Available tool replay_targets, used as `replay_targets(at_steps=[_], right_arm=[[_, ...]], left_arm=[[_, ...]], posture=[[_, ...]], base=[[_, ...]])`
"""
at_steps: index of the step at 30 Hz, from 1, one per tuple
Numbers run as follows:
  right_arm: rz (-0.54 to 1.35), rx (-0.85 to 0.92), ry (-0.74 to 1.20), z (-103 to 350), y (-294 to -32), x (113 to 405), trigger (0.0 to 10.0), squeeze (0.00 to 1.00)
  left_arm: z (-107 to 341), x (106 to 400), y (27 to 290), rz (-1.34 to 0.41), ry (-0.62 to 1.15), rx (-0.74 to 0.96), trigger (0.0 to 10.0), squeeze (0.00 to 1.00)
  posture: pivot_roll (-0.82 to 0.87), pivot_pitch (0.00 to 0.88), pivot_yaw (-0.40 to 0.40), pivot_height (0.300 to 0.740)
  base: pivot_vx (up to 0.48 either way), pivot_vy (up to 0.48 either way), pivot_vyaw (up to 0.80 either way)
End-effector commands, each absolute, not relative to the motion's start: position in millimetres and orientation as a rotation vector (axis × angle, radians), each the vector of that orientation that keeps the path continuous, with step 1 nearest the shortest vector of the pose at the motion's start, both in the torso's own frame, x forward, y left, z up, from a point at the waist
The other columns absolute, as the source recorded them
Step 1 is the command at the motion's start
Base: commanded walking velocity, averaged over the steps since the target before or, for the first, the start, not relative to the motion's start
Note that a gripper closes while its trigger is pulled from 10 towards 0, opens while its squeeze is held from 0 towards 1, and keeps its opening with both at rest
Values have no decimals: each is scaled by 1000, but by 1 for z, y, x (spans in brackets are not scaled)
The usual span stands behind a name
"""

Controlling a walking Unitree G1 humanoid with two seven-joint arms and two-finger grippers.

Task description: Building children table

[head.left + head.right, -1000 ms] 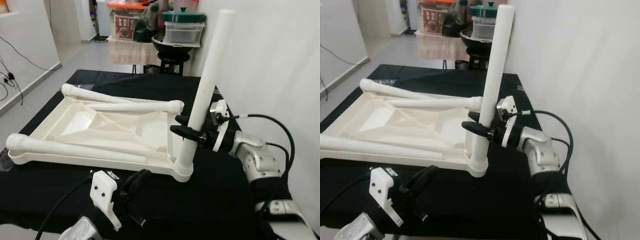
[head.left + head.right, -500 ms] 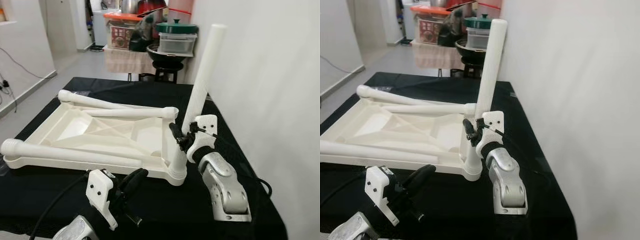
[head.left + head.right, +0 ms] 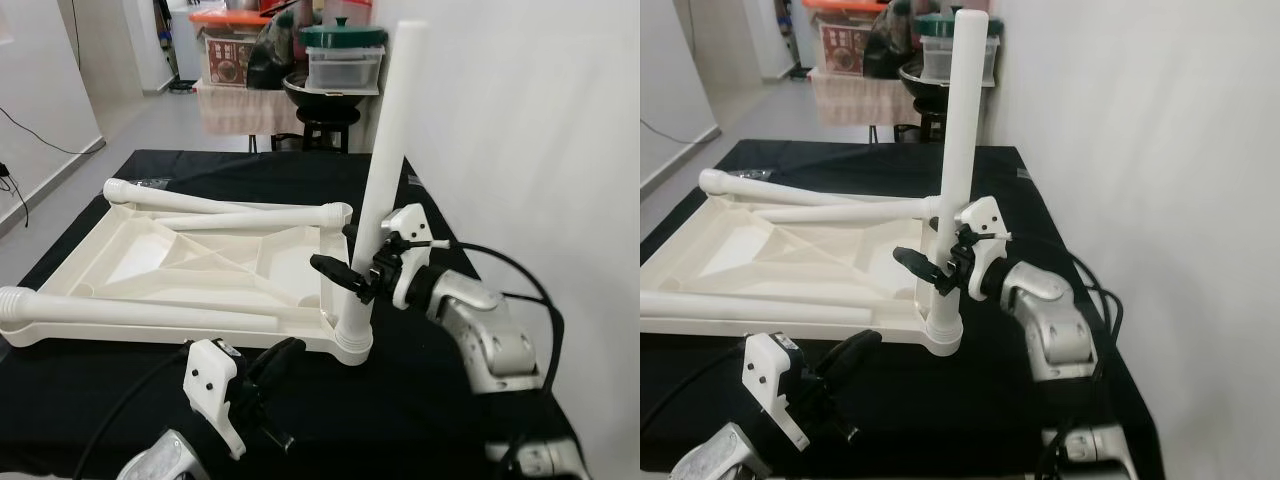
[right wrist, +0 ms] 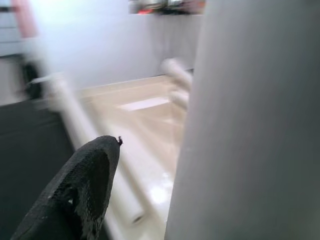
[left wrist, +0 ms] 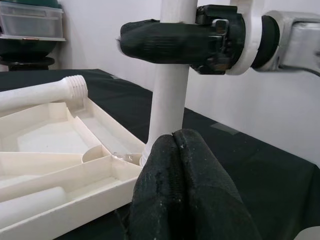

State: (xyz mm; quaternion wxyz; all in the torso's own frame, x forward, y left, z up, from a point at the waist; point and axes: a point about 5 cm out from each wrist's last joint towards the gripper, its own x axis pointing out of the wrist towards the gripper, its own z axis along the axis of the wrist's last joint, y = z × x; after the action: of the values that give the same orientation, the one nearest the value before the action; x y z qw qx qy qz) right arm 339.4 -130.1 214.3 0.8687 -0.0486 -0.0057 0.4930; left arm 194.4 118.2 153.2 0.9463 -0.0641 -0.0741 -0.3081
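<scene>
I've got the right gripper (image 3: 352,268) open around the upright leg (image 3: 385,170) at the upturned tabletop's (image 3: 200,270) near-right corner socket. Left gripper (image 3: 270,365) pressed together (idle, near edge).

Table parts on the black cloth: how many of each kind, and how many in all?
Tabletop, upside down: 1
Upright leg, between the right gripper's open fingers: 1
Loose legs lying on the tabletop: 3
Total: 5

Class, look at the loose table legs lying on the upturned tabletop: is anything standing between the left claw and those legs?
Nothing visible blocks it. The left claw hovers shut over the black cloth, just off the tabletop's near edge, and the nearest loose leg lies right behind that edge.
</scene>
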Motion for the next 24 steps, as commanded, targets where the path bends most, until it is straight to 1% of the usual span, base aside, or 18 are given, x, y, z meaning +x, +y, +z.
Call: replay_targets(at_steps=[1, 2, 6, 7, 9, 10, 16, 19, 20, 21, 23, 24], right_arm=[[1155, -85, -8, 217, -131, 344, 10000, 0], [1187, -77, 2, 219, -135, 347, 10000, 0], [1209, -27, 31, 217, -139, 354, 10000, 0], [1220, -3, 53, 213, -141, 356, 4627, 0], [1220, -3, 53, 213, -141, 356, 4627, 0], [1235, 18, 69, 209, -143, 355, 0, 0], [1251, 42, 58, 204, -150, 348, 0, 0], [1179, 35, 43, 196, -158, 333, 0, 0], [1179, 35, 43, 196, -158, 333, 0, 0], [1117, 42, 72, 189, -154, 325, 0, 0], [1117, 42, 72, 189, -154, 325, 0, 0], [947, 52, 116, 174, -139, 319, 0, 0]], left_arm=[[150, 195, 118, -626, -143, -133, 10000, 0], [149, 195, 118, -626, -142, -132, 10000, 0], [149, 195, 117, -625, -141, -132, 10000, 0], [148, 194, 117, -625, -141, -131, 10000, 0], [148, 194, 117, -625, -141, -131, 10000, 0], [148, 194, 117, -625, -141, -131, 10000, 0], [149, 192, 117, -626, -142, -132, 10000, 0], [149, 189, 117, -628, -144, -134, 10000, 0], [149, 189, 117, -628, -144, -134, 10000, 0], [149, 188, 117, -629, -145, -134, 10000, 0], [149, 188, 117, -629, -145, -134, 10000, 0], [149, 187, 119, -629, -144, -133, 10000, 0]], posture=[[13, 0, -86, 740], [21, 0, -91, 740], [22, 0, -98, 740], [27, 0, -99, 740], [27, 0, -99, 740], [29, 0, -100, 740], [14, 0, -95, 740], [-1, 0, -93, 740], [-1, 0, -93, 740], [0, 0, -98, 740], [0, 0, -98, 740], [-2, 0, -100, 740]], base=[[0, 0, 0], [0, 0, 0], [0, 0, 0], [0, 0, 0], [0, 0, 0], [0, 0, 0], [0, 0, 0], [0, 0, 0], [0, 0, 0], [0, 0, 0], [0, 0, 0], [0, 0, 0]])
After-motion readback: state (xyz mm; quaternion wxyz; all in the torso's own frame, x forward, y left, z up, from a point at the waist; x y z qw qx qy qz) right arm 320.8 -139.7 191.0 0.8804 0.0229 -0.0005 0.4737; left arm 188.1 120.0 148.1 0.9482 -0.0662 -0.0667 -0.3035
